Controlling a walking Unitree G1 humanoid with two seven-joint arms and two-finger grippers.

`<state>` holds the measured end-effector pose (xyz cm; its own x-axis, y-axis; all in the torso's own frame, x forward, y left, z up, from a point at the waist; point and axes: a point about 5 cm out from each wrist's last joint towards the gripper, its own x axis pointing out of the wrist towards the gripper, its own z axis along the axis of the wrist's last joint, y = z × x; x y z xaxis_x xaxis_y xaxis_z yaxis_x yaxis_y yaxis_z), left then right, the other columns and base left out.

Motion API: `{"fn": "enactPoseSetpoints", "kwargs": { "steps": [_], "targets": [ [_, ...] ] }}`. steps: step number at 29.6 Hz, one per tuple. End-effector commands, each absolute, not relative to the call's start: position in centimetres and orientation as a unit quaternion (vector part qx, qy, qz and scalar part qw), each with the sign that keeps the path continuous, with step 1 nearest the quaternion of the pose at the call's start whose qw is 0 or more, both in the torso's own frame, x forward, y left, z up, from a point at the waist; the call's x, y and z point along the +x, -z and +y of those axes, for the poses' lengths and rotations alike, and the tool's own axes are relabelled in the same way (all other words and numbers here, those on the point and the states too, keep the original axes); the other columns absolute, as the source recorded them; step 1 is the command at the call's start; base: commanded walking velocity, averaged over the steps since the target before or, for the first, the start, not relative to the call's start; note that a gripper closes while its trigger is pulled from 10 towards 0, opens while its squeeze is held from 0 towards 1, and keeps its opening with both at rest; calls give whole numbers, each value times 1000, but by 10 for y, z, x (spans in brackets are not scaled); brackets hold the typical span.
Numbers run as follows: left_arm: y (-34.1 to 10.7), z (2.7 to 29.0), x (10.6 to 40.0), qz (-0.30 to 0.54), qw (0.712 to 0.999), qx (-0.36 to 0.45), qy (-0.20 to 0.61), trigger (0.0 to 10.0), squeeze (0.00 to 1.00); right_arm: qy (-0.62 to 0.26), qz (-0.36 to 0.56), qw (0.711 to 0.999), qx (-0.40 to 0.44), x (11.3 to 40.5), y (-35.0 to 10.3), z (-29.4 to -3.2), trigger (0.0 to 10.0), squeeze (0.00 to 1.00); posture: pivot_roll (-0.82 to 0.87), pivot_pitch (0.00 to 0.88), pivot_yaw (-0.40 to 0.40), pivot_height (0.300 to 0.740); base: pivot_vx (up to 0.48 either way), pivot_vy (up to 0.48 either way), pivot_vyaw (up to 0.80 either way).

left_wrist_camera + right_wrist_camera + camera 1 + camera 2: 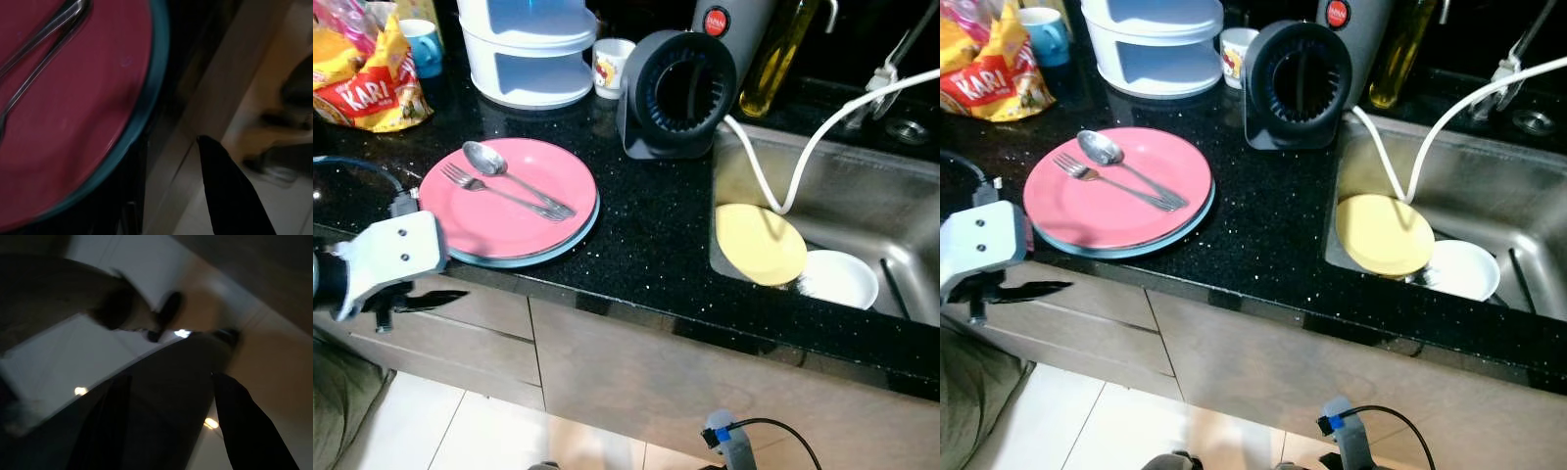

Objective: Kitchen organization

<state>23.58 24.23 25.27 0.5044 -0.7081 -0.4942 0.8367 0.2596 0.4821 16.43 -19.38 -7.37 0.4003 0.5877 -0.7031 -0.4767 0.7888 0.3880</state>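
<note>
Black speckled countertop (646, 235) runs across the head views, with a steel sink (862, 196) at the right and pale cabinet fronts below. Little of the tidying looks done, I'd say. At centre left a pink plate (514, 191) sits on a blue-rimmed plate (570, 242), two stacked, with one spoon (494, 164) and one fork (480, 184) lying across the top one, handles crossing. In the sink lie one yellow plate (760, 243) and one white bowl (840, 278), touching, with a white hose (822, 127) draped in above them.

Upper left holds one yellow snack bag (367, 83) and one blue mug (424, 44); along the top stand a white two-tier container (530, 49), one small printed cup (610, 67), a black round appliance (675, 95) and one oil bottle (781, 54).

Low at the left edge, the left gripper (411, 302) hangs just below the counter edge, beside the stacked plates, holding nothing; I cannot tell how its fingers stand. In its wrist view the right gripper (166, 426) has its fingers apart and empty, arm moving. Everything appears left to sort.
</note>
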Motion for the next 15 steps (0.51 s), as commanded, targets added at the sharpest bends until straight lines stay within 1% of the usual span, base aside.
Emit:
{"fn": "enactPoseSetpoints", "kwargs": {
  "steps": [1,2,3,5,6,7,8,10,11,15],
  "targets": [
    [-255,230,227,62,781,319,533,10000,0,-347,425,832,80,170,66,-200,10000,0,126,118,-70,740,0,0,0],
    [-256,223,221,50,773,300,556,10000,0,-379,407,826,91,175,59,-200,10000,0,126,118,-70,740,0,0,0],
    [-256,223,221,50,773,300,556,10000,0,-379,407,826,91,175,59,-200,10000,0,126,118,-70,740,0,0,0],
    [-256,217,216,44,768,287,571,10000,0,-419,385,815,105,180,52,-199,10000,0,125,118,-69,740,0,0,0],
    [-256,217,216,44,768,287,571,10000,0,-419,385,815,105,180,52,-199,10000,0,125,118,-69,740,0,0,0],
    [-257,214,214,38,766,278,578,10000,0,-467,359,799,122,186,42,-195,10000,0,124,118,-68,740,0,0,0],
    [-258,212,214,32,767,274,579,10000,0,-496,341,787,133,189,36,-192,10000,0,124,118,-67,740,0,0,0],
    [-259,209,214,23,769,270,579,10000,0,-531,317,771,149,191,27,-187,10000,0,124,118,-66,740,0,0,0],
    [-259,209,214,23,769,270,579,10000,0,-531,317,771,149,191,27,-187,10000,0,124,118,-66,740,0,0,0],
    [-272,204,218,-29,784,260,563,10000,0,-606,226,737,193,197,-10,-177,10000,0,117,121,-58,740,0,0,0]
  ]
}}
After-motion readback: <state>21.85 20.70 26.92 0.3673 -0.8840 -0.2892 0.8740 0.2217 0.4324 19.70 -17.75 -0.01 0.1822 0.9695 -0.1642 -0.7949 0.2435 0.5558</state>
